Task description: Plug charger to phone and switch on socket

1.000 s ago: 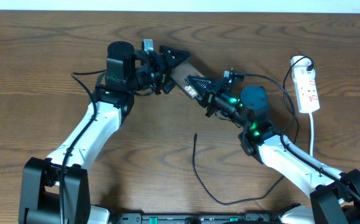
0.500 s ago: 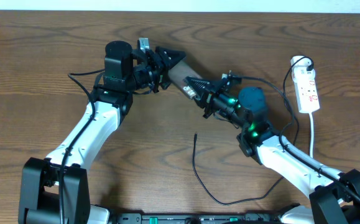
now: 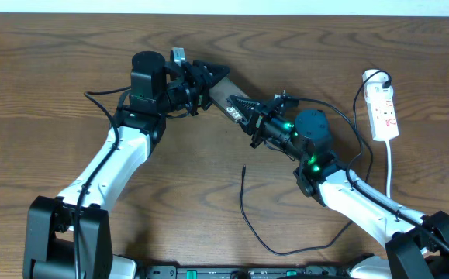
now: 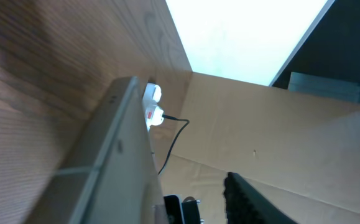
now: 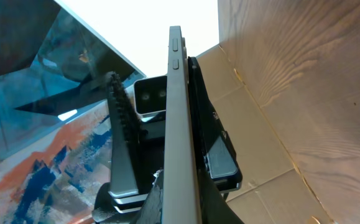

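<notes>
Right end effector [image 3: 243,108] clamps phone [image 3: 221,93] (edge-on); charger [image 3: 241,194] lies on table [image 3: 53,85].

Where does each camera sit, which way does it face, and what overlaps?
Overhead: above the table, looking straight down; both arms, left gripper and right gripper at the phone.
Left wrist: on the left arm, looking along the phone's edge toward the socket; one own finger shows.
Right wrist: on the right arm, phone edge-on between its own fingers.
Shared: all see the phone; overhead and left wrist see the socket.
</notes>
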{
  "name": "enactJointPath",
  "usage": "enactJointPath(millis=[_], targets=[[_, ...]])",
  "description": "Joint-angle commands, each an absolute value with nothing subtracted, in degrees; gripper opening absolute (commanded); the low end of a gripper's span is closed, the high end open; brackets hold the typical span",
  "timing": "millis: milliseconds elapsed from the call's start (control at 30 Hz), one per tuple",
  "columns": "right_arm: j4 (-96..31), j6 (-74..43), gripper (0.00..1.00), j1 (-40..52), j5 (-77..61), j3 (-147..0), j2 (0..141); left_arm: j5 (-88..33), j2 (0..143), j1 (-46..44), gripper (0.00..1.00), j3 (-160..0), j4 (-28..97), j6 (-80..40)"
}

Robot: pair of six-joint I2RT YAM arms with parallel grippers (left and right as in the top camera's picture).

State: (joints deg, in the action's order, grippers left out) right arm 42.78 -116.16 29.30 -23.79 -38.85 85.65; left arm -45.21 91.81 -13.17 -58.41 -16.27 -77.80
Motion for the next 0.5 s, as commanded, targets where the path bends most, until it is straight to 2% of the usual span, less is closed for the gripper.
enactJointPath(millis=[0,200,367,467], targets=[[43.1,-117.2,0.01,30.2,-25.2,-39.7,85.3,-44.1,90.7,-12.9,0.41,-58.4,-16.9,-77.0],[43.0,-117.2,0.01,30.5,-25.0,-39.7,85.3,-43.8,90.7,-12.9,0.27,-58.4,-16.8,-77.0],[43.0,-117.1,0.01,30.5,-25.0,-39.7,85.3,-43.2,90.7,-12.9,0.21,-58.4,-16.8,-77.0],[43.0,-116.4,0.01,30.5,-25.0,-39.7,85.3,-43.2,90.7,-12.9,0.12,-58.4,-16.8,-77.0]])
